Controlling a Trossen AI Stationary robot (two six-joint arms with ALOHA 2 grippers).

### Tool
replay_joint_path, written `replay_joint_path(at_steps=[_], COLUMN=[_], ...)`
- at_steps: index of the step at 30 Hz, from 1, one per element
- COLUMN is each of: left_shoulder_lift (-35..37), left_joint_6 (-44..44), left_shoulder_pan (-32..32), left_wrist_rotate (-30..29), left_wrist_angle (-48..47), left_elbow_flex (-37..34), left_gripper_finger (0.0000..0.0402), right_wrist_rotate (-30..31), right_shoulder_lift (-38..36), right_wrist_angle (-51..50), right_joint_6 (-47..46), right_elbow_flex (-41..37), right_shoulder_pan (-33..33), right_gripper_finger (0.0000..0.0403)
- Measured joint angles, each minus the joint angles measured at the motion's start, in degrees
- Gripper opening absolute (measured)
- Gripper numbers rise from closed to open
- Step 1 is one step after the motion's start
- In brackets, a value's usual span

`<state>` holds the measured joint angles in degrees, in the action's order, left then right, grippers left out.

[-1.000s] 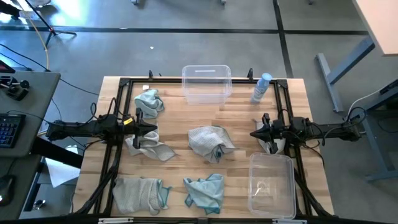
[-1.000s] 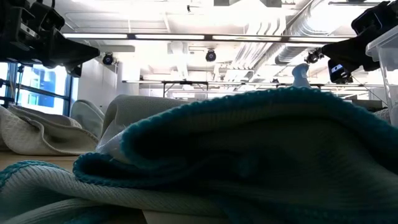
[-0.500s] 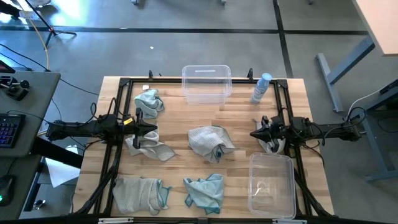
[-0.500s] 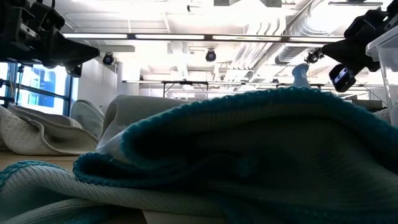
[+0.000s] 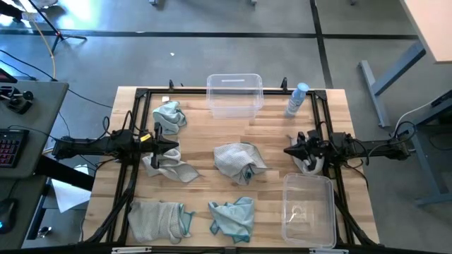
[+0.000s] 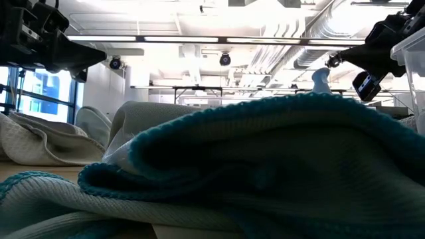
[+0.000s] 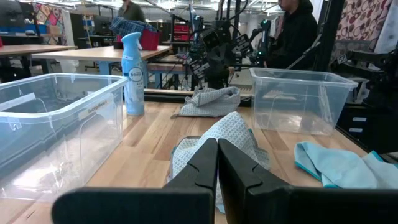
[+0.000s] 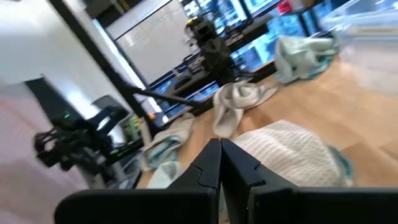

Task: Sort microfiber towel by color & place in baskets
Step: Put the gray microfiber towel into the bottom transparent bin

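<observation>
Several microfiber towels lie crumpled on the wooden table. A teal one [image 5: 169, 115] is at the far left and a grey one [image 5: 168, 166] lies below my left gripper. A grey one with teal edging [image 5: 240, 161] is in the middle. Two more [image 5: 159, 220] [image 5: 233, 217] lie along the near edge, and one [image 5: 311, 164] lies under my right arm. One clear basket [image 5: 234, 95] stands at the far edge and the other [image 5: 308, 208] at the near right. My left gripper [image 5: 176, 145] and right gripper [image 5: 287, 151] are shut, level above the table, pointing at each other.
A white-blue spray bottle [image 5: 297, 99] stands at the far right beside the far basket. A black metal frame [image 5: 141, 95] runs around the table's edges. A person [image 7: 298, 31] stands in the room behind the right arm. A teal-edged towel [image 6: 265, 166] fills the low view.
My right gripper has rolled about its own pointing line and stayed in place, still shut. The towels and baskets lie as before.
</observation>
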<state>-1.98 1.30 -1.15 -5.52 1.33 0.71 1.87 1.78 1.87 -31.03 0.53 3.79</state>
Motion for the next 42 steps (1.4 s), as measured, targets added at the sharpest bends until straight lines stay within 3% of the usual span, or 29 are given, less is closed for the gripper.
replay_joint_path(at_steps=[7, 13, 18, 26, 30, 35, 38, 42], left_shoulder_lift=[-0.02, 0.00, -0.02, -0.02, -0.02, -0.02, -0.02, -0.02], left_joint_6=[0.01, 0.00, 0.00, 0.02, 0.02, 0.00, 0.01, 0.00], left_shoulder_pan=[-0.02, 0.00, -0.02, -0.01, -0.02, -0.02, 0.00, -0.02], left_wrist_rotate=[0.00, -0.02, -0.02, -0.02, -0.02, -0.02, -0.01, -0.02], left_wrist_angle=[0.01, 0.02, 0.02, 0.02, 0.00, 0.00, 0.01, 0.00], left_elbow_flex=[0.01, 0.00, 0.00, 0.00, 0.02, 0.01, 0.00, 0.00], left_gripper_finger=[0.0000, 0.0000, 0.0000, 0.0000, 0.0000, 0.0000, 0.0000, 0.0000], right_wrist_rotate=[6.95, 12.31, 18.96, 29.29, 29.72, 28.76, 23.64, 17.35], right_shoulder_lift=[0.20, 3.70, 11.48, 29.85, 39.48, 49.81, 54.72, 59.07], right_wrist_angle=[-0.71, -6.92, -19.70, -42.53, -54.22, -74.90, -84.05, -88.96], right_joint_6=[1.22, 6.17, 8.63, -4.12, -11.25, -27.21, -31.75, -31.68], right_elbow_flex=[0.62, 7.80, 18.06, 36.12, 45.49, 56.79, 61.36, 63.61], right_shoulder_pan=[0.00, 0.00, -0.01, -0.02, -0.45, -4.17, -6.94, -10.22], right_gripper_finger=[0.0000, 0.0000, 0.0000, 0.0000, 0.0000, 0.0000, 0.0000, 0.0014])
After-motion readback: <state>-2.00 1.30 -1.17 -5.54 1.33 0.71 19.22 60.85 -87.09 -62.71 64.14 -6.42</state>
